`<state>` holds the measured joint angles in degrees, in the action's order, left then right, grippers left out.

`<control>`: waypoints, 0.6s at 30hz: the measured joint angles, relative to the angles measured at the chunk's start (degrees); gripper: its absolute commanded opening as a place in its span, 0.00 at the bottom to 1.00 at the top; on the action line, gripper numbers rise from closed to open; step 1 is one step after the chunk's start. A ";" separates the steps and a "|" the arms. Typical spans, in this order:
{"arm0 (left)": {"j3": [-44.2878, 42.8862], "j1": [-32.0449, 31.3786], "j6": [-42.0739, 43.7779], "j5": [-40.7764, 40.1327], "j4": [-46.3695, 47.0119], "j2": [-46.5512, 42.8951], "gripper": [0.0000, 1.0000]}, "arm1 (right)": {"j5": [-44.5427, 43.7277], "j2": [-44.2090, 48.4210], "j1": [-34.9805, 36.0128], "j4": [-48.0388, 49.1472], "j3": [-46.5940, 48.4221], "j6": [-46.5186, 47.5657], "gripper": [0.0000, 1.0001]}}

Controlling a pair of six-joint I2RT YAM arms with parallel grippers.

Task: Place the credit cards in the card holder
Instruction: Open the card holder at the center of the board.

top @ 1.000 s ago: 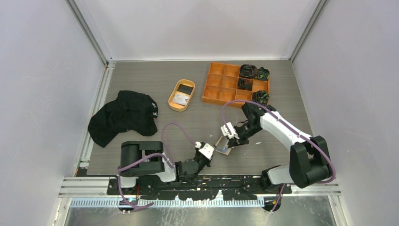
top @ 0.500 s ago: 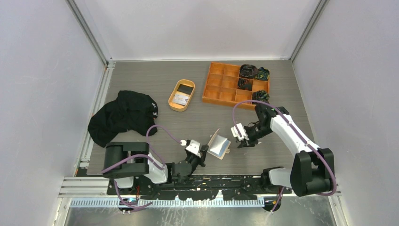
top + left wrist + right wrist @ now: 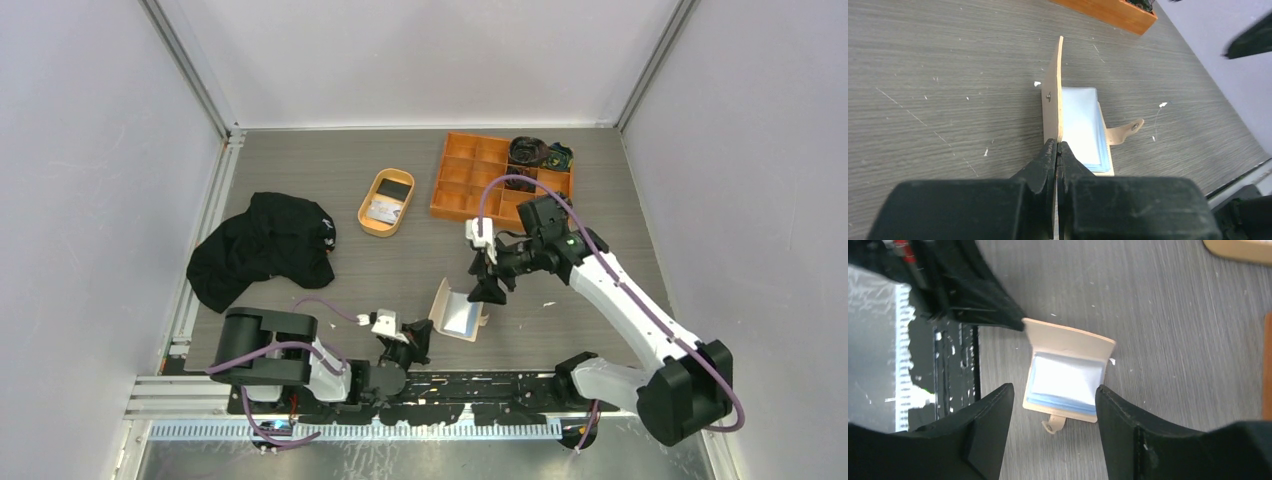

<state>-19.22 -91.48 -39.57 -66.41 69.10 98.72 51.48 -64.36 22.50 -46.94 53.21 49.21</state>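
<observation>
One oval tray (image 3: pixel 380 232), box (image 3: pixel 441 182), cloth (image 3: pixel 262 248) beyond card holder (image 3: pixel 458 312)

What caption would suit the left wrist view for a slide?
Left gripper shut on the raised cover of the open card holder, which rests on the grey table.
</observation>
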 measured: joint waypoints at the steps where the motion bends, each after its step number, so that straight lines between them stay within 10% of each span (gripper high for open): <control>1: 0.20 -0.24 -1.33 -0.26 -0.07 -0.04 0.00 | -1.18 -0.63 0.42 2.97 -0.48 -3.69 0.54; 9: 0.81 -0.76 -15.26 -0.85 -6.38 -0.50 0.00 | -10.47 -4.98 1.49 13.40 -7.91 -14.69 0.18; 18: -0.11 -0.76 -27.82 -0.57 -20.28 -3.15 0.00 | -20.04 -20.35 10.27 16.76 -3.65 -21.73 0.15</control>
<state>-19.33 -92.25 -67.40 -66.98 48.82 95.57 31.44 -84.71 32.77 -30.17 49.56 27.49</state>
